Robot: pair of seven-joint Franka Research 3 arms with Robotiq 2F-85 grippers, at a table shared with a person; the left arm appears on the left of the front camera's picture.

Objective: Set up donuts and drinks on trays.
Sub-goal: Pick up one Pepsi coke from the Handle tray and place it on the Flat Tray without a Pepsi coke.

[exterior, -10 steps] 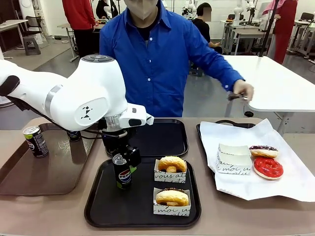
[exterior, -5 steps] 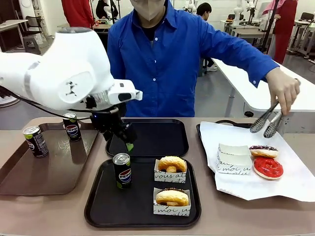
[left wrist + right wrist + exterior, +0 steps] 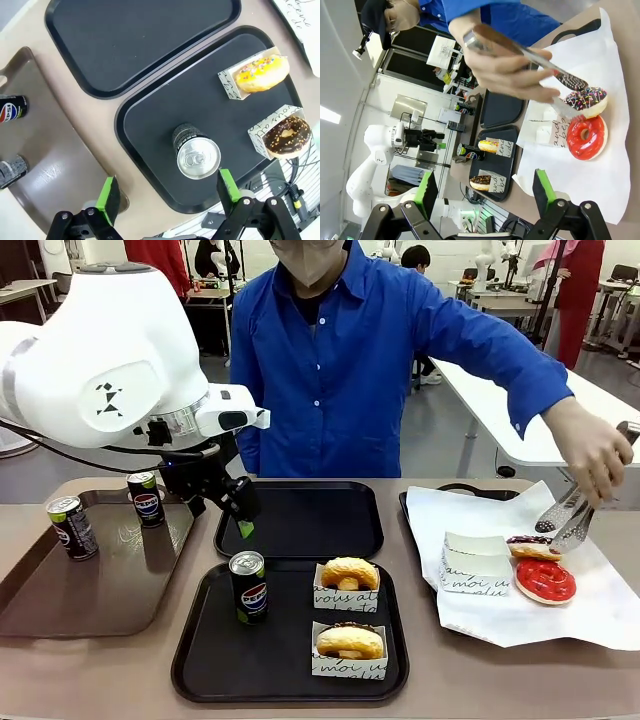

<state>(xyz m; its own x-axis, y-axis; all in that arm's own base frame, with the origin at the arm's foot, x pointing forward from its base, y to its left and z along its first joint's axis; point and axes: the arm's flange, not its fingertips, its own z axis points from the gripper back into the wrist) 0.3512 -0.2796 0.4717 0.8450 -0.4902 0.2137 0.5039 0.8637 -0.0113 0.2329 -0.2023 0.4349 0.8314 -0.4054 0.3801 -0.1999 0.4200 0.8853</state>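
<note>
A Pepsi can (image 3: 248, 587) stands upright at the left of the near black tray (image 3: 200, 665), beside two sleeved donuts (image 3: 349, 575) (image 3: 350, 642). My left gripper (image 3: 240, 512) hangs open above and behind the can, apart from it. From the left wrist, the can's silver top (image 3: 197, 156) lies between and beyond the open left gripper (image 3: 167, 192). The yellow-iced donut (image 3: 262, 73) and the chocolate one (image 3: 286, 136) sit to its right. The far black tray (image 3: 320, 520) is bare. My right gripper (image 3: 485, 200) is open, well above the table.
Two more cans (image 3: 72, 527) (image 3: 146, 498) stand on the brown tray (image 3: 100, 600) at left. At right, the person's hand holds tongs (image 3: 568, 520) at a sprinkled donut (image 3: 535, 547) on white paper (image 3: 590, 615). A red donut (image 3: 545, 581) and stacked sleeves (image 3: 475, 562) lie there too.
My left gripper let go of the can on the near tray, then rose and drew back to the left. The person's hand brought the tongs down to the sprinkled donut.
</note>
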